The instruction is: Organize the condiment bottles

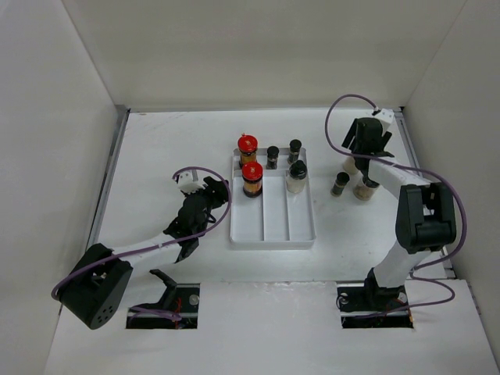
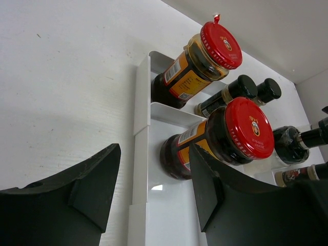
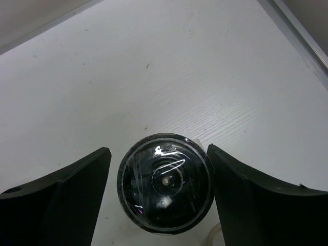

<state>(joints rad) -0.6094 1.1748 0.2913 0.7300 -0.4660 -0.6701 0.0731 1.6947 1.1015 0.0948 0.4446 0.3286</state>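
A white divided tray [image 1: 273, 226] holds two red-capped amber condiment bottles [image 1: 248, 147] [image 1: 251, 179], two small dark-lidded ones [image 1: 272, 156] [image 1: 294, 150] and a whitish one [image 1: 297, 178]. My left gripper [image 1: 219, 190] sits at the tray's left wall, open and empty. In its wrist view the near red-capped bottle [image 2: 225, 136] stands just beyond the right finger [image 2: 215, 189]. My right gripper [image 1: 361, 152] points down over a black-lidded bottle [image 3: 165, 182] and is open around the lid. A gap shows on the left side; the right finger [image 3: 246, 189] is almost touching.
Right of the tray, a small dark bottle [image 1: 341, 183] and a brown-filled bottle [image 1: 365, 188] stand on the table, close to my right arm. The enclosure's white walls ring the table, and a metal rail [image 1: 113, 168] runs along its left edge.
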